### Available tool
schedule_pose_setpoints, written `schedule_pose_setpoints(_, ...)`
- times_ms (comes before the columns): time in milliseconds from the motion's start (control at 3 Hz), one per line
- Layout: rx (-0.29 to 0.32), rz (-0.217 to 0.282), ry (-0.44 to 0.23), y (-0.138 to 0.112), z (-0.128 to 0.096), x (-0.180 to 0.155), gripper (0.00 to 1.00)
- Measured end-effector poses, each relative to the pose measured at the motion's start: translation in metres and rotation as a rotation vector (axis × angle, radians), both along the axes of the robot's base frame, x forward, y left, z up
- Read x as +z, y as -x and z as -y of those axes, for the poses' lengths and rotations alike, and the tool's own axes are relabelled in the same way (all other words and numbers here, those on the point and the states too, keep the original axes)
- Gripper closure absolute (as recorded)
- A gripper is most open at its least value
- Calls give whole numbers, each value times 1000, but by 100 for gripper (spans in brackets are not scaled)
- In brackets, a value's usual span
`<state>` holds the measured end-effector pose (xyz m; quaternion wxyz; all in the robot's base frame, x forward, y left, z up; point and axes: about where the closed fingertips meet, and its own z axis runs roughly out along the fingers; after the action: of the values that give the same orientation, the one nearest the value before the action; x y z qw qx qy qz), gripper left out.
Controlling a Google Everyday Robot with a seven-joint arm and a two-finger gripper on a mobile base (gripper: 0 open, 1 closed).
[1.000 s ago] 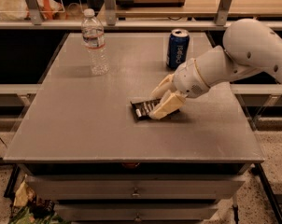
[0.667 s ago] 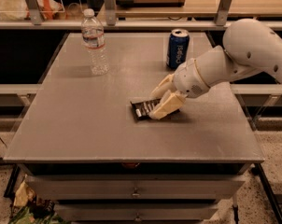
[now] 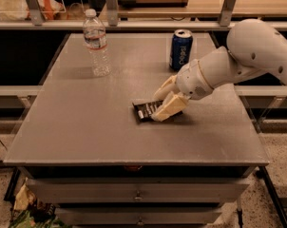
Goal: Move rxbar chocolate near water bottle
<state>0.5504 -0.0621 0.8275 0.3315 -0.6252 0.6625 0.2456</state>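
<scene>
rxbar chocolate (image 3: 142, 111) judged light, thin, slick-wrapped, best pinched across its width; gripper (image 3: 157, 108) found clamped on its 3 o'clock end, water bottle (image 3: 96, 44) off at 11 o'clock.

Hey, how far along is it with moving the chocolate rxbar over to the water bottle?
Looks done: the approach. The gripper sits over the right end of the rxbar chocolate, which lies flat near the middle of the table. In hand: the grasp, though I can't tell if it's secured. Left: the whole carry, since the water bottle stands at the far left, well apart from the bar.
</scene>
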Motion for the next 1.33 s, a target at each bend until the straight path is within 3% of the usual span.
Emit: schedule_pose_setpoints(1333, 0, 1, 0, 0, 0, 0, 100)
